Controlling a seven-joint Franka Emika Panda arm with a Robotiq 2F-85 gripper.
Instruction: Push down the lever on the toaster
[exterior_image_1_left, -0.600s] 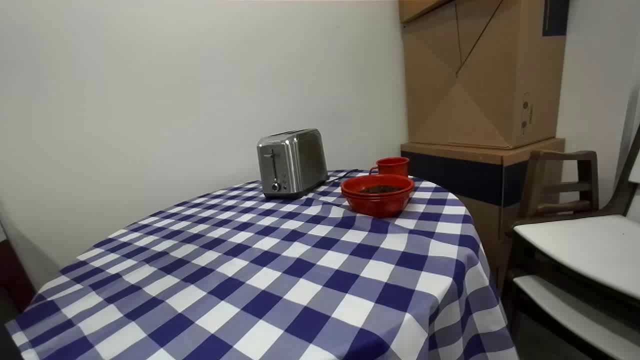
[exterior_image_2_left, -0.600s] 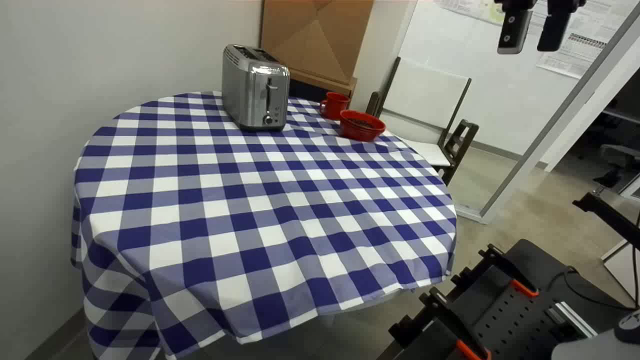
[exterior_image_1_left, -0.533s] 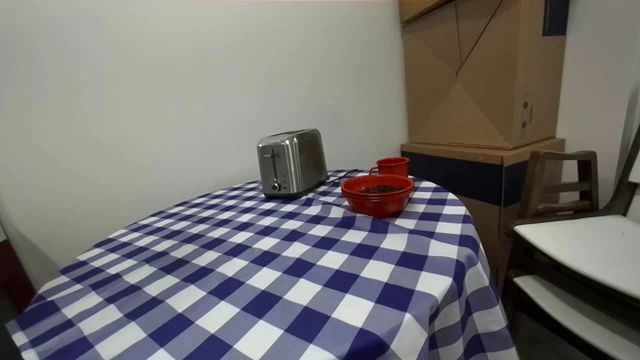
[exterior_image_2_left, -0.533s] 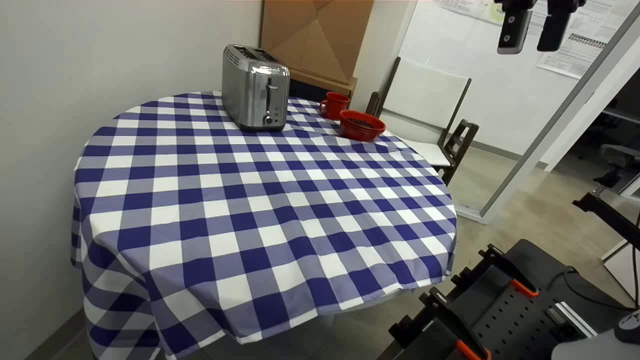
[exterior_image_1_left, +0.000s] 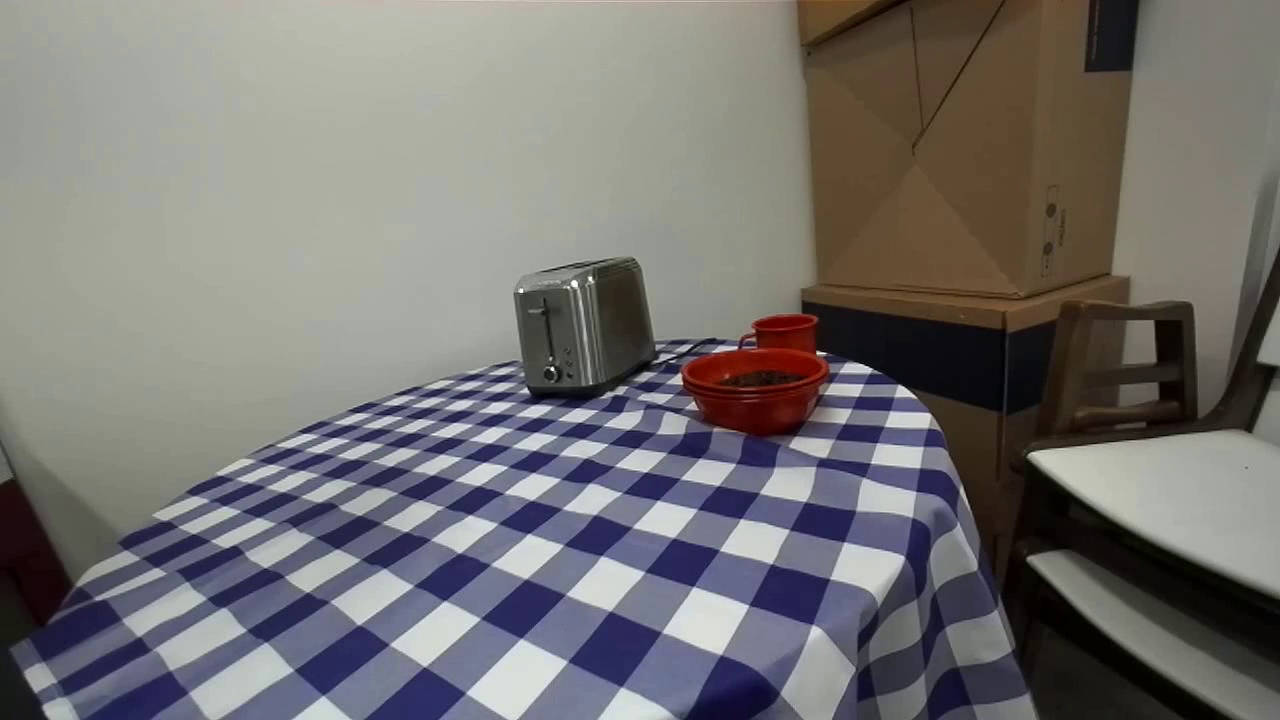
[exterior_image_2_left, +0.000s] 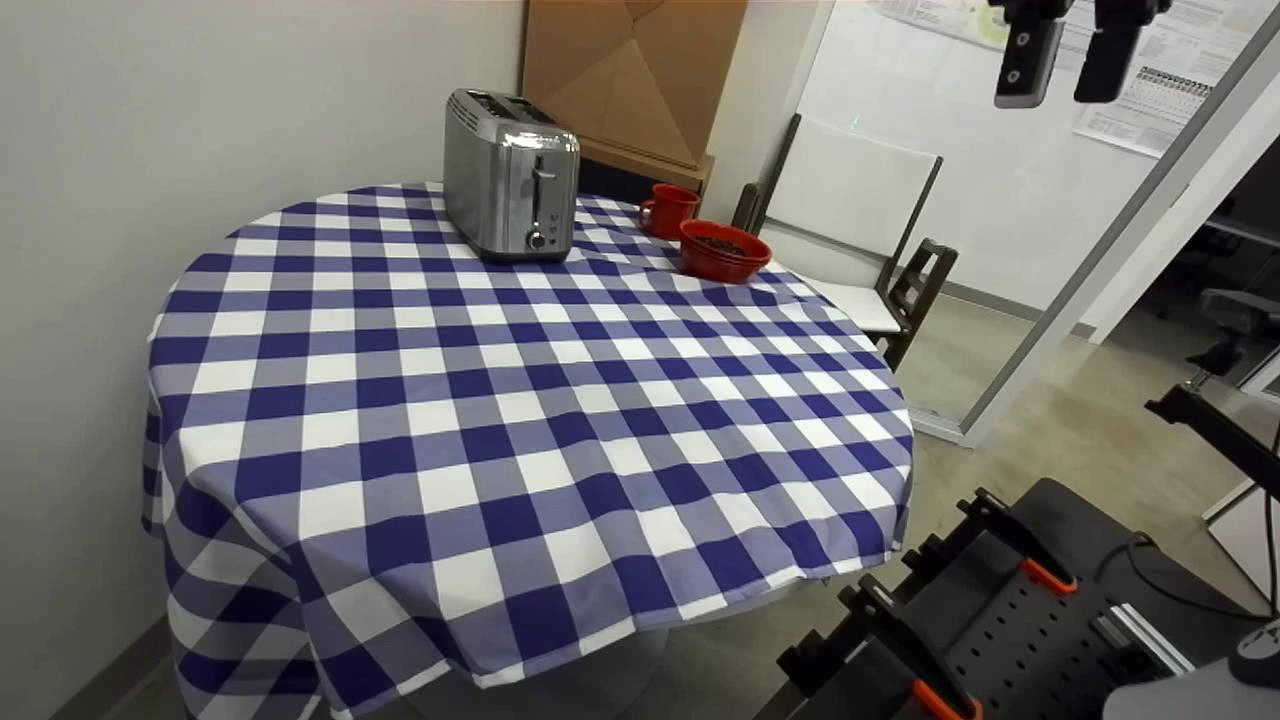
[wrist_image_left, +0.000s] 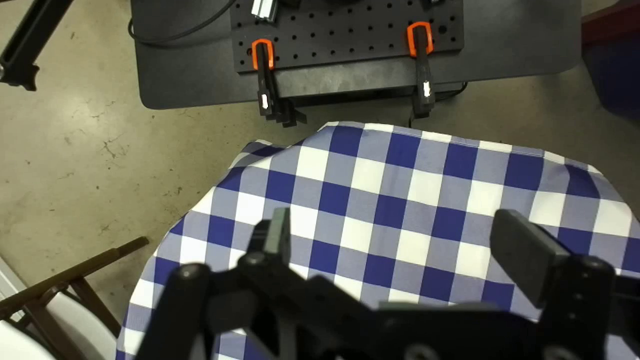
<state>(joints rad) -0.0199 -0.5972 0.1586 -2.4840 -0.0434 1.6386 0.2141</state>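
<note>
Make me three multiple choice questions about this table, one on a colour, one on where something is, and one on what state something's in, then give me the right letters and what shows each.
1. What colours are the checks of the tablecloth?
A. Red and black
B. Blue and white
C. Green and yellow

2. Where does the red mug stand?
A. On the floor
B. On a chair
C. On the tablecloth

3. How does the lever on the toaster stand in its slot?
A. Near the top
B. At the bottom
C. Snapped off

Right letters:
1. B, since blue and white squares show in every view.
2. C, since an exterior view shows its base on the cloth.
3. A, since both exterior views show it high in the slot.
</note>
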